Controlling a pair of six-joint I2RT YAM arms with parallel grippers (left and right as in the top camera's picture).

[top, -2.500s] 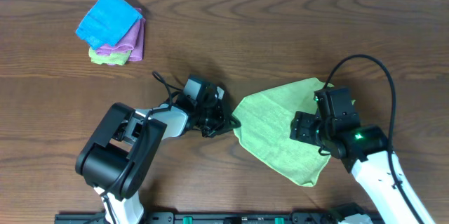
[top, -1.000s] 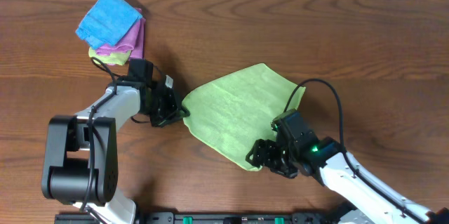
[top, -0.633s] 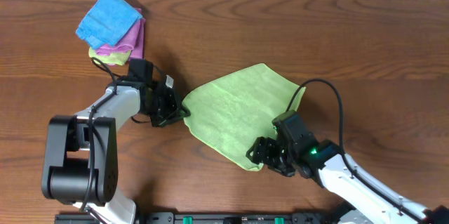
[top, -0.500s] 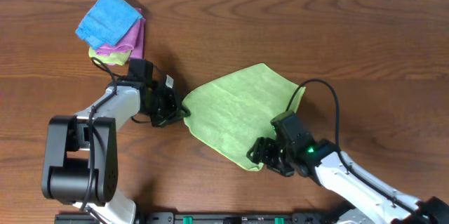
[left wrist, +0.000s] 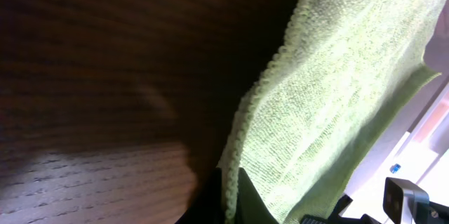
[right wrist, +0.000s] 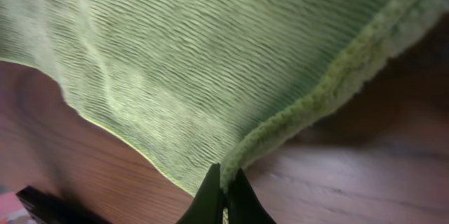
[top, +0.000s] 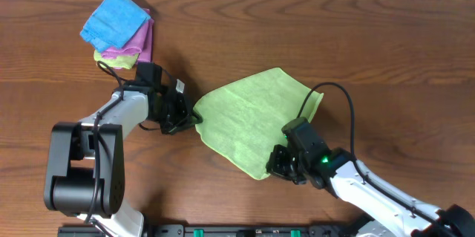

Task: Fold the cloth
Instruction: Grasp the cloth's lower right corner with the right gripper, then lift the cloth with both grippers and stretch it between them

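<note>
Brown tabletop (top: 371, 44) holds the green cloth (top: 245, 114) spread between 2 grippers, the left gripper (top: 193, 116) pinched on its corner and the right gripper (top: 275, 164) clamping the opposite hem, where uneven pulling could tug an edge free.

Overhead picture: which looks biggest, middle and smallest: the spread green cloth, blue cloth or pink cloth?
1. spread green cloth
2. blue cloth
3. pink cloth, mostly hidden under the blue one, so its real size is unsure

Both arms reach inward, left tool (top: 194, 116) and right tool (top: 273, 164) clamped (fingers nearly touching).
</note>
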